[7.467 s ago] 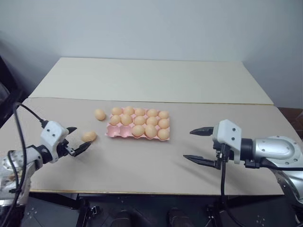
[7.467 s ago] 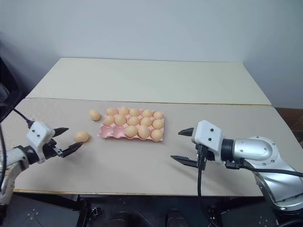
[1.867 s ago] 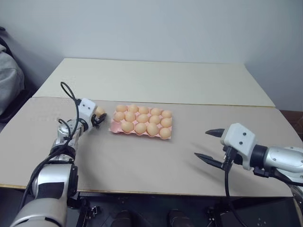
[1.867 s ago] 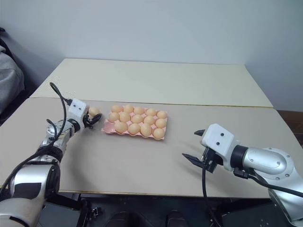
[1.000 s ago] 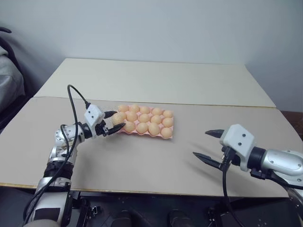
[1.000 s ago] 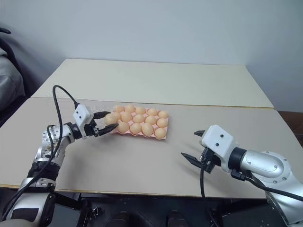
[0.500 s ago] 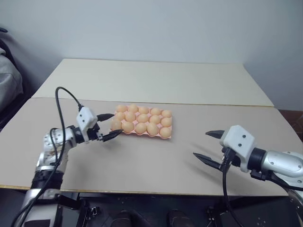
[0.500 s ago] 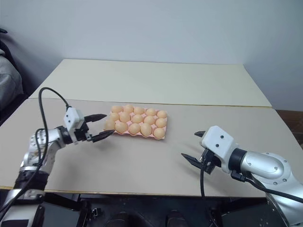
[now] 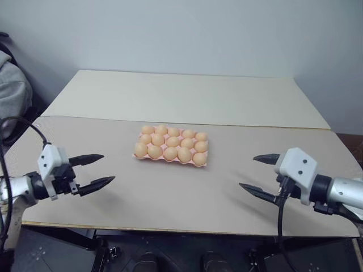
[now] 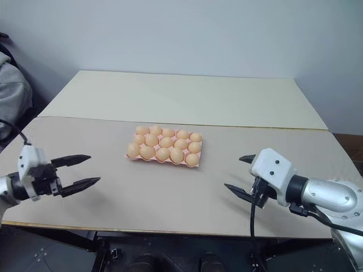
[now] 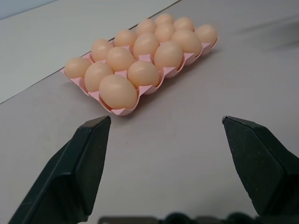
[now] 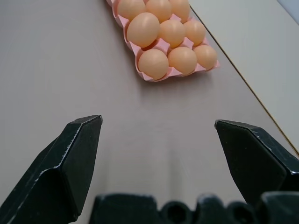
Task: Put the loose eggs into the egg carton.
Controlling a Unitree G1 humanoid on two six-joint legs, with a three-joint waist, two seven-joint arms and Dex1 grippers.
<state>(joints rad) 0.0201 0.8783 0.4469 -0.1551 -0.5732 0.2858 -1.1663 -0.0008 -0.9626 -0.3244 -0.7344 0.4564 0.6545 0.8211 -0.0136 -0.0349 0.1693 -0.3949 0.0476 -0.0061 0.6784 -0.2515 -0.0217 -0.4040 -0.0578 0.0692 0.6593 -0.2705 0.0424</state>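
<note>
a: where's your egg carton (image 9: 172, 147)?

b: mid-table (image 9: 170, 192), nearer the far seam than the front edge; you can see eggs (image 11: 117, 91) seated in its cups.

a: and your grippers?

b: left gripper (image 9: 91, 171) hangs by the table's front left corner, fingers apart, empty. right gripper (image 9: 256, 175) sits near the front right edge, fingers spread wide, empty.

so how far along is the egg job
It looks finished. Every cup seen in the carton holds an egg, and no loose eggs lie on the table around it. Nothing is in hand: the left gripper and the right gripper are both open and empty, each off to its own side of the carton. Nothing seems left to do.
</note>
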